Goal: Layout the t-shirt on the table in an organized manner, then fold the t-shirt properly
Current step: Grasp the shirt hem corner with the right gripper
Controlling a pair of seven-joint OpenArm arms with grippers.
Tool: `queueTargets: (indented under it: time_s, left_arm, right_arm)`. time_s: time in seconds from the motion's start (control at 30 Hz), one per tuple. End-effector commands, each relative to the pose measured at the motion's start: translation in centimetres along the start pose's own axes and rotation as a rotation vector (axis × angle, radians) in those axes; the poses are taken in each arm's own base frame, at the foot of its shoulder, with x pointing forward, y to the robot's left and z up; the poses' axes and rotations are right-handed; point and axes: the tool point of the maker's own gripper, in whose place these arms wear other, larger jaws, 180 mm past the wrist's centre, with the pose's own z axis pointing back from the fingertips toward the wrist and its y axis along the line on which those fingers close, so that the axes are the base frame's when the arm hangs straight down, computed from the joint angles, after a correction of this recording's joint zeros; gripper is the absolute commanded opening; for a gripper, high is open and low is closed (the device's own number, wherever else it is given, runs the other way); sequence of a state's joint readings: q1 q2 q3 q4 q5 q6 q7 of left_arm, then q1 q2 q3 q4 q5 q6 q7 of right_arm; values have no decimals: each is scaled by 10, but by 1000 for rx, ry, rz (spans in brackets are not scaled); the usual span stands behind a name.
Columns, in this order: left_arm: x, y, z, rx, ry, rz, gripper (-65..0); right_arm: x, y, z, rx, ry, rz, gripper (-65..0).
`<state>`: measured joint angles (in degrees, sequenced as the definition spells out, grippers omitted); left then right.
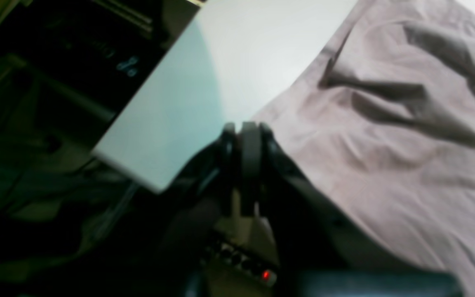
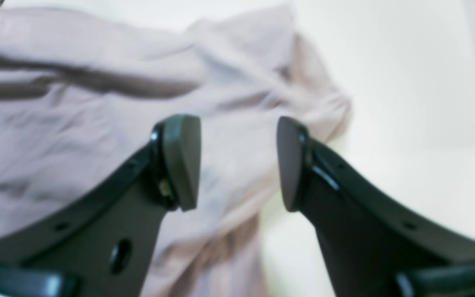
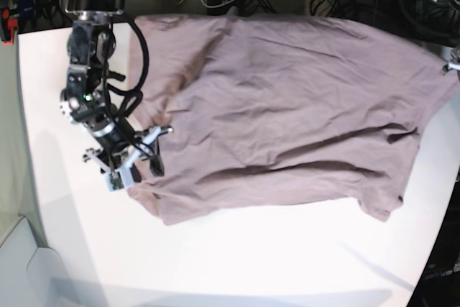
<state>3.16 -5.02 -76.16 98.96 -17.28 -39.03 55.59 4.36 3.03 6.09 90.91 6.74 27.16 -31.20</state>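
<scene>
Mauve-brown cotton covered most of the white worktop (image 3: 215, 257): the t-shirt (image 3: 287, 106) lay spread but wrinkled, its long axis running across the base view from the sleeve side on that view's left to the far corner at the right edge. The right pincer (image 3: 133, 159) hung over the shirt's left margin in that view, at the sleeve and lower corner, jaws released and standing wide. In its own wrist view the cloth ran between and beyond the pads (image 2: 182, 161), with bare worktop off to the right, so the fabric edge lay directly under the gap and nothing was gripped. The left pincer (image 1: 243, 128) was clenched on the cloth's border at the opposite end of the shirt, holding it raised near the worktop's corner. My judgement: the right arm was close to a graspable hem, and the coming move likely turned on descending onto that edge.
</scene>
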Motion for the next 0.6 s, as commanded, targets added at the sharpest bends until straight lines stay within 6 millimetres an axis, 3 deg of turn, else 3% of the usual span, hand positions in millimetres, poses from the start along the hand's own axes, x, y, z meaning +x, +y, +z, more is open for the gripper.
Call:
queueTargets:
  time_s: [0.0, 0.17, 0.3, 0.57]
  left_arm:
    - [18, 7, 6, 19, -59, -9, -648]
    - [10, 31, 14, 75, -56, 39, -648]
    - [9, 37, 13, 83, -50, 43, -648]
    - [2, 41, 17, 90, -28, 30, -648]
  right_arm:
    - [13, -4, -4, 0, -40, -2, -348]
    - [1, -10, -21, 7, 8, -33, -348]
    - [6, -23, -29, -4, 11, -30, -348]
    - [28, -85, -52, -65, 52, -15, -348]
